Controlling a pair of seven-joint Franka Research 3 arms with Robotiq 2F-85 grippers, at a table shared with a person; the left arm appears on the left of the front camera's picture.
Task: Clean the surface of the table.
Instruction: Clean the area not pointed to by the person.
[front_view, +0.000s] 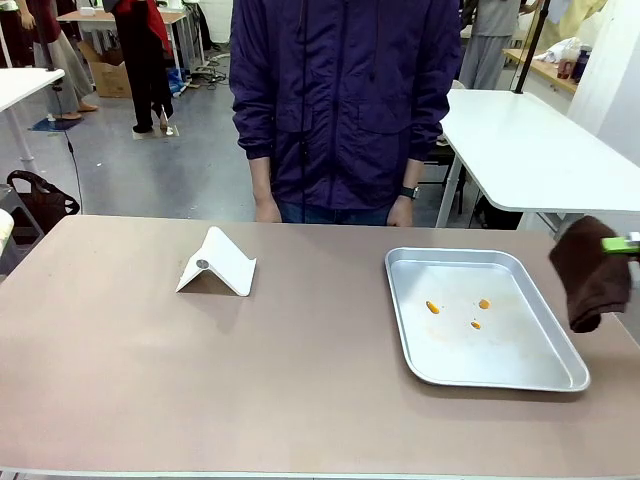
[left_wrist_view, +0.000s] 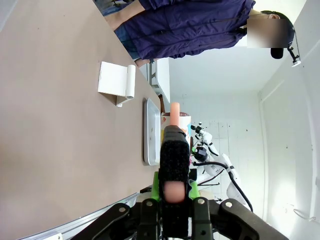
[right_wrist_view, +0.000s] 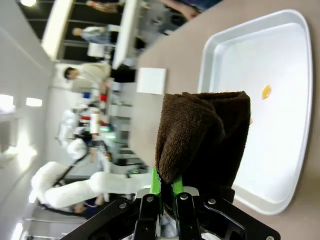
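The brownish table (front_view: 250, 370) spans the front view. My right gripper (front_view: 622, 243) hovers at its far right edge, beside the tray, shut on a dark brown cloth (front_view: 590, 272) that hangs down. In the right wrist view the cloth (right_wrist_view: 205, 135) is bunched between the green pads (right_wrist_view: 166, 187), above the tray's near edge. My left gripper (left_wrist_view: 173, 192) is shut on a black rough-textured tool with a pale pink end (left_wrist_view: 175, 150), held above the table (left_wrist_view: 50, 125).
A silver metal tray (front_view: 560, 375) lies on the right with three small orange bits (front_view: 432, 307). Left of centre is a white folded stand (front_view: 220, 262). A person in a dark purple jacket (front_view: 345, 100) stands at the far edge, hands down.
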